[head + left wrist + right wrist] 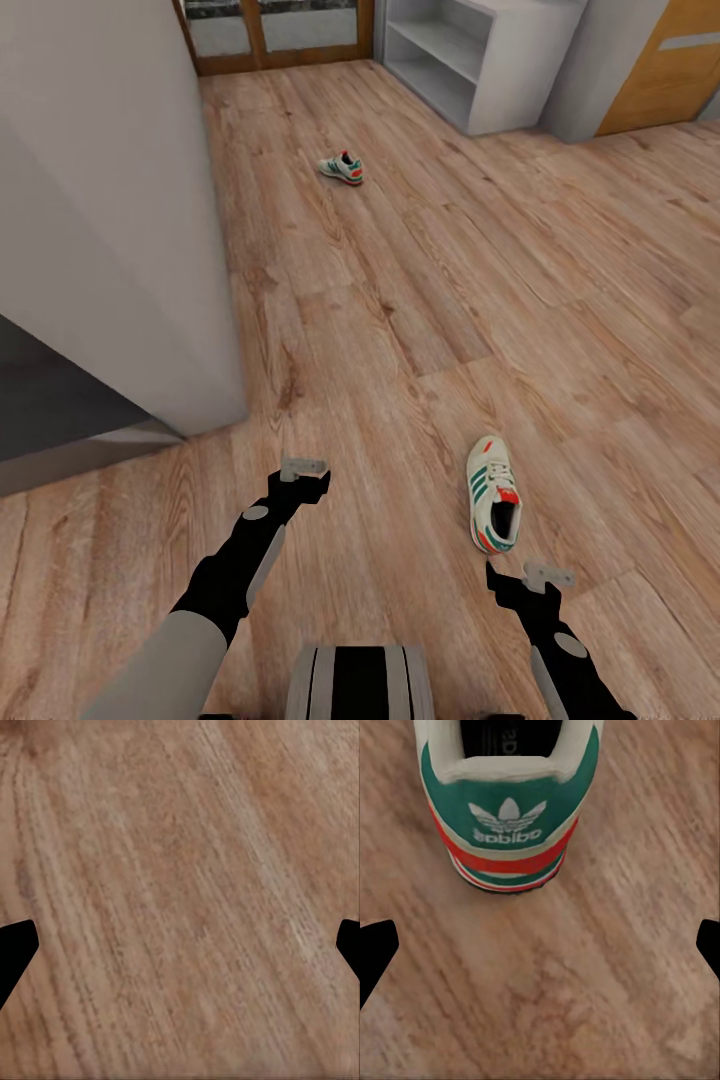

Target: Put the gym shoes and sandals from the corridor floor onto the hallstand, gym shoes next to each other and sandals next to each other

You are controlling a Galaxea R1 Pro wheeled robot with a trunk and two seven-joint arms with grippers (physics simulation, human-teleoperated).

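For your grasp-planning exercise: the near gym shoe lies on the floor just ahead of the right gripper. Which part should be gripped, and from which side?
Probably the heel collar of the near gym shoe. It stands upright on its sole with the heel facing the right gripper, whose fingers are spread wide. Coming from behind and above, across the narrow heel, suits that pose; the opening gives an edge to pinch.

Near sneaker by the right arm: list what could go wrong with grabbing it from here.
1. The off-white, green-striped near sneaker lies flat on the wood-plank floor; the right gripper, jaws open behind its heel, may scrape the planks.
2. Gripping only the heel could let the shoe tip and slip.
3. The second sneaker lies far up the corridor, needing a drive.
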